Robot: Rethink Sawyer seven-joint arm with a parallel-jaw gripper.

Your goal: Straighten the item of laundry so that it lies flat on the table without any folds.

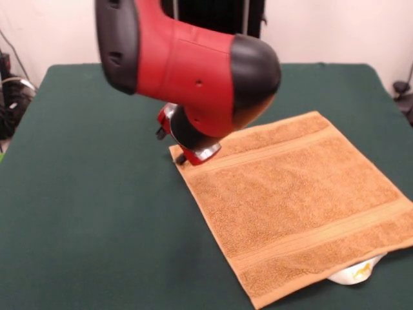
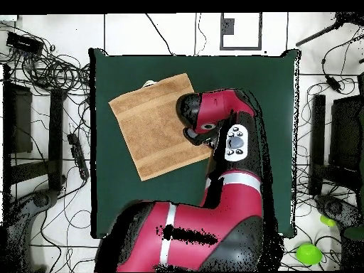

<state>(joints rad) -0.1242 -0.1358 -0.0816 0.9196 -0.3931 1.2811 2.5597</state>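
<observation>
The orange-tan towel (image 1: 297, 206) lies spread open on the dark green table (image 1: 97, 213), turned at an angle to the table's edges. Two flat woven bands run across it. A white dish or bowl sticks out from under its near edge. In the overhead view the towel (image 2: 153, 128) lies in the table's (image 2: 242, 78) upper left part. My gripper (image 1: 187, 155) is low at the towel's far left corner, mostly hidden behind the red and black arm (image 1: 193, 71). In the overhead view the arm's head (image 2: 206, 117) covers the towel's right corner.
The towel's right corner reaches the picture's right edge in the front view. Cables and dark gear (image 2: 43, 78) lie on the floor left of the table. More stands and two green objects (image 2: 308, 252) are on the floor at the right.
</observation>
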